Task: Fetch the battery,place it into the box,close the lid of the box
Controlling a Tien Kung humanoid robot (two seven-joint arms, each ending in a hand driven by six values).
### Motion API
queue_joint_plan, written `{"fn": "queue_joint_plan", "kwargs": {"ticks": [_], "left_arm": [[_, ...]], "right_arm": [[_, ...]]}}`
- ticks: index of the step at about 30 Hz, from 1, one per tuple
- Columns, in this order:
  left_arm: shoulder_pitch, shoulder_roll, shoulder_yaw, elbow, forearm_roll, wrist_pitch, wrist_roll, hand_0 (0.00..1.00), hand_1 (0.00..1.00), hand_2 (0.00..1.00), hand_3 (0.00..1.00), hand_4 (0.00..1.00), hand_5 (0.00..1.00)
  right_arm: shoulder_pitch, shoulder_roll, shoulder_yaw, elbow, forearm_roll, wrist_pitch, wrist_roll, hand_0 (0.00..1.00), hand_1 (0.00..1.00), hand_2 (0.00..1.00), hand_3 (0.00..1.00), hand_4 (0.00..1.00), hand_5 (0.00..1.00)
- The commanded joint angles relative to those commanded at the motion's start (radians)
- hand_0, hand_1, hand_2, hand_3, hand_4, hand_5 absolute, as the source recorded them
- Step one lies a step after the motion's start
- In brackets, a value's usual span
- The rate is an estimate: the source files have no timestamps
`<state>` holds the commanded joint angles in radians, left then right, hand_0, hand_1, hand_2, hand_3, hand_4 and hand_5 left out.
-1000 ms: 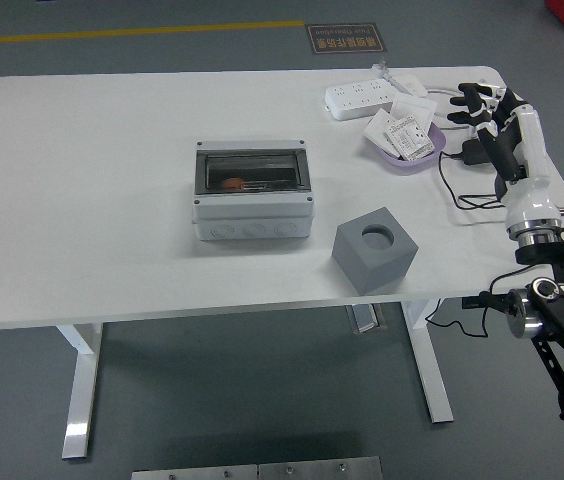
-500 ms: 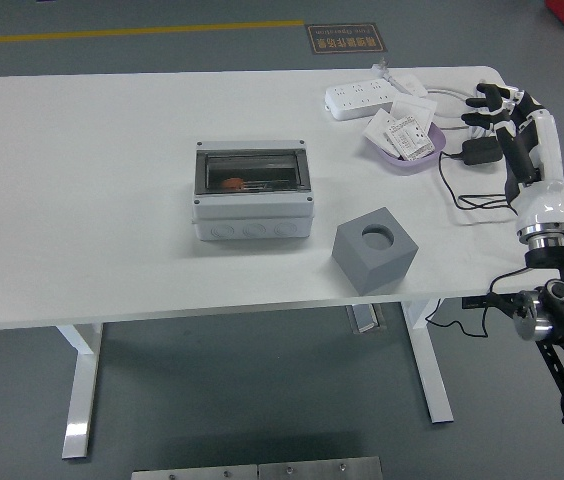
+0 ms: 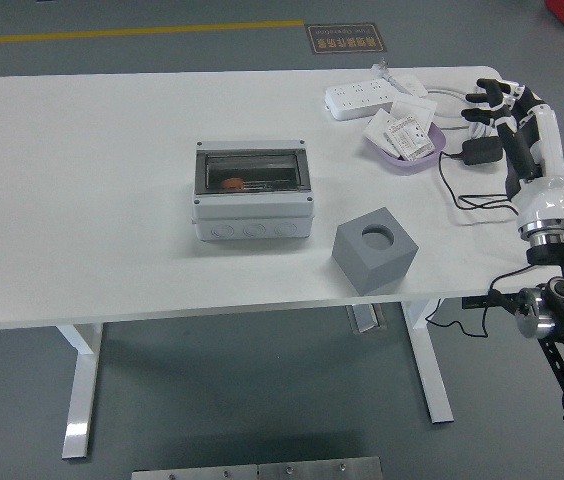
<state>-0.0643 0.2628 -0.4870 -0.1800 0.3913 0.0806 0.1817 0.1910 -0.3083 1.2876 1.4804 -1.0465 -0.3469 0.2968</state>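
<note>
Table's left half open; grey cube point(image 3: 375, 249) stands beside box point(image 3: 252, 192).

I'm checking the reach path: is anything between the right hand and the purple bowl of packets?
Only a black adapter and its cable lie on the table between the right hand and the purple bowl; nothing tall blocks the way.

Your right hand point(image 3: 502, 105) has drawn back toward the right edge of the worktop point(image 3: 82, 200) over the last second. A second ago its fingers point(image 3: 484, 98) reached in over the black adapter point(image 3: 481, 151), close beside the purple bowl point(image 3: 405, 158); now the adapter lies just below and to the left of them, uncovered, and the bowl sits well clear to their left. Your forearm point(image 3: 537, 170) has swung with it, standing more upright at the worktop's right edge. The fingers read about as curled as before, holding nothing.
</note>
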Motion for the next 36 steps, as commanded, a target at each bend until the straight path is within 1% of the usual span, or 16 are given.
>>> {"fn": "queue_joint_plan", "kwargs": {"ticks": [6,10,11,12,17,18,23,24,29,30,35,36], "left_arm": [[0.004,-0.006,-0.009,0.0,0.007,0.009,0.005,0.574,0.628,0.607,0.567,0.641,0.002],[0.001,-0.009,-0.02,0.0,0.029,0.022,0.004,0.574,0.628,0.607,0.567,0.641,0.002],[0.0,-0.009,-0.023,0.0,0.035,0.027,0.003,0.574,0.628,0.607,0.567,0.641,0.002],[-0.001,-0.008,-0.024,0.0,0.042,0.032,0.001,0.574,0.601,0.608,0.578,0.644,0.002],[-0.004,-0.005,-0.034,0.0,0.072,0.056,-0.005,0.574,0.601,0.608,0.578,0.644,0.002],[-0.004,-0.004,-0.035,0.0,0.076,0.059,-0.005,0.574,0.566,0.61,0.579,0.64,0.002],[-0.006,-0.002,-0.037,0.0,0.082,0.066,-0.006,0.574,0.566,0.61,0.579,0.64,0.002],[-0.006,-0.001,-0.035,0.0,0.081,0.066,-0.006,0.574,0.555,0.355,0.574,0.557,0.002],[-0.002,-0.002,-0.025,0.0,0.078,0.061,-0.003,0.574,0.555,0.355,0.574,0.557,0.002],[-0.001,-0.003,-0.023,0.0,0.077,0.06,-0.002,0.574,0.551,0.319,0.571,0.552,0.002],[0.003,-0.01,-0.01,0.0,0.078,0.053,0.011,0.574,0.551,0.319,0.571,0.552,0.002],[0.004,-0.011,-0.008,0.0,0.078,0.052,0.012,0.573,0.547,0.301,0.565,0.514,0.002]], "right_arm": [[-0.013,0.004,0.015,-0.001,-0.005,0.003,-0.008,0.594,0.527,0.564,0.624,0.844,0.648],[-0.02,0.008,0.02,0.0,-0.011,0.005,-0.013,0.594,0.527,0.564,0.624,0.844,0.648],[-0.021,0.009,0.021,-0.001,-0.013,0.006,-0.014,0.594,0.527,0.564,0.624,0.844,0.648],[-0.021,0.009,0.023,-0.001,-0.015,0.006,-0.016,0.597,0.528,0.567,0.627,0.843,0.647],[-0.019,0.01,0.029,0.0,-0.026,0.008,-0.022,0.597,0.528,0.567,0.627,0.843,0.647],[-0.02,0.01,0.03,-0.001,-0.028,0.008,-0.023,0.599,0.529,0.567,0.627,0.842,0.648],[-0.022,0.011,0.034,-0.004,-0.032,0.008,-0.026,0.599,0.529,0.567,0.627,0.842,0.648],[-0.022,0.011,0.033,-0.005,-0.032,0.008,-0.027,0.599,0.53,0.569,0.627,0.842,0.652],[-0.01,0.01,0.018,-0.01,-0.032,0.009,-0.029,0.599,0.53,0.569,0.627,0.842,0.652],[-0.008,0.01,0.014,-0.011,-0.033,0.009,-0.03,0.599,0.529,0.568,0.627,0.842,0.651],[0.003,0.005,-0.002,-0.011,-0.034,0.009,-0.033,0.599,0.529,0.568,0.627,0.842,0.651],[0.004,0.004,-0.003,-0.011,-0.035,0.01,-0.033,0.602,0.529,0.568,0.626,0.841,0.652]]}}
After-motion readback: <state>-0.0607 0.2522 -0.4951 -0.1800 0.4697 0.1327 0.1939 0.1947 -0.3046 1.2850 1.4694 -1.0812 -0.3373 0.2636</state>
